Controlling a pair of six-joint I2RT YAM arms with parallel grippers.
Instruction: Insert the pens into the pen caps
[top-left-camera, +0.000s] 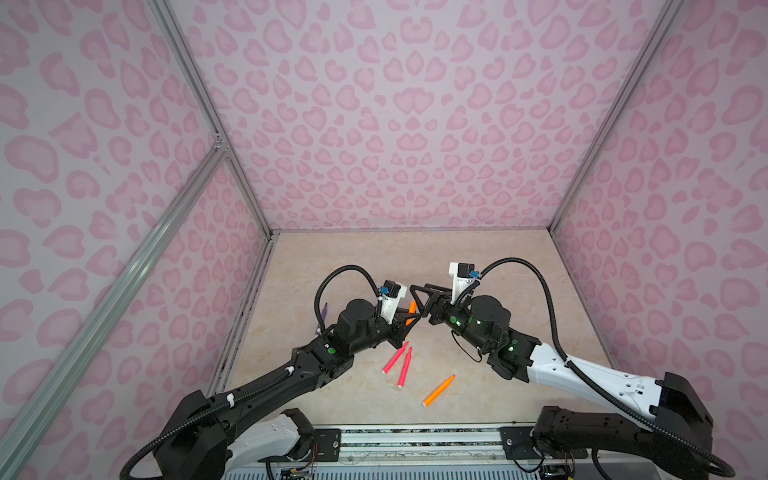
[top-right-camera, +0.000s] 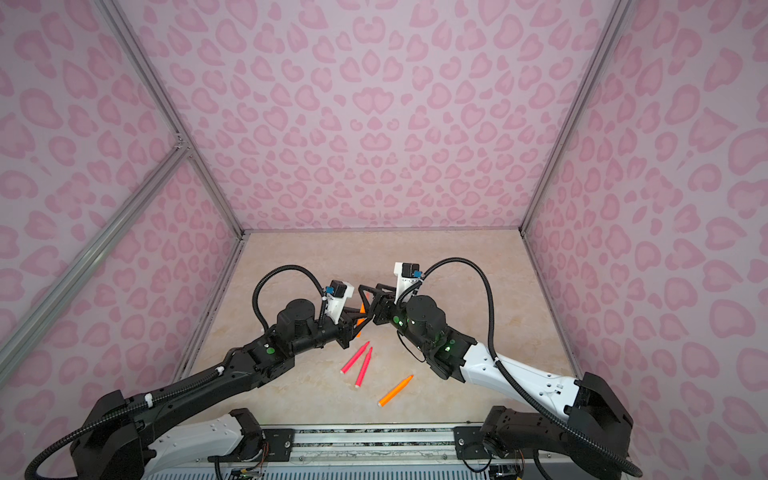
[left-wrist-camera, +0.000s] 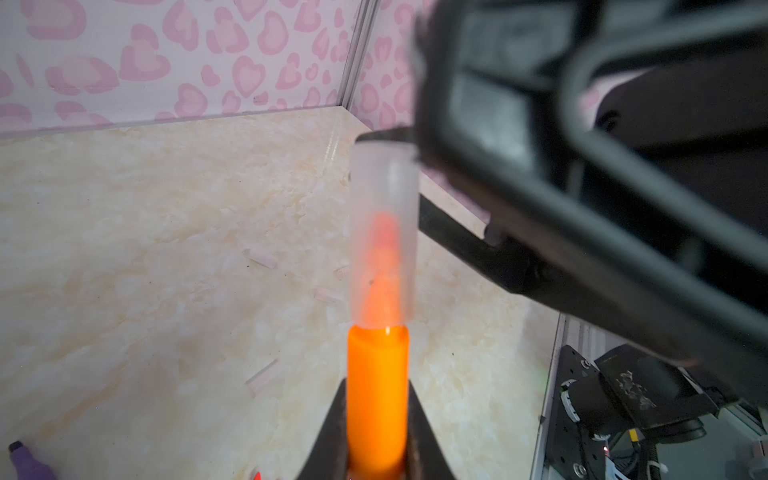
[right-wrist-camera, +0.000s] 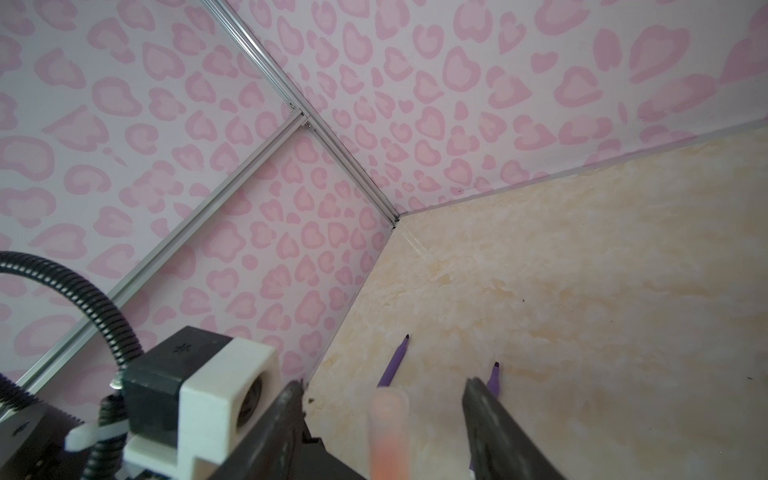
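One orange pen (left-wrist-camera: 376, 419) is pinched in the left gripper (left-wrist-camera: 376, 384) above mid-table, with a clear cap (left-wrist-camera: 384, 232) over its tip. The right gripper (right-wrist-camera: 383, 384) is spread, with the cap between its jaws and a gap on either side.

Both top views look steeply down from the front onto the whole surface (top-left-camera: 374, 257); close-in wrist cameras share one pen (left-wrist-camera: 376, 395).

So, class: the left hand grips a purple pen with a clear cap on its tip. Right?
No. The left wrist view shows the pen is orange, not purple; the left hand does grip it, clear cap on its tip.
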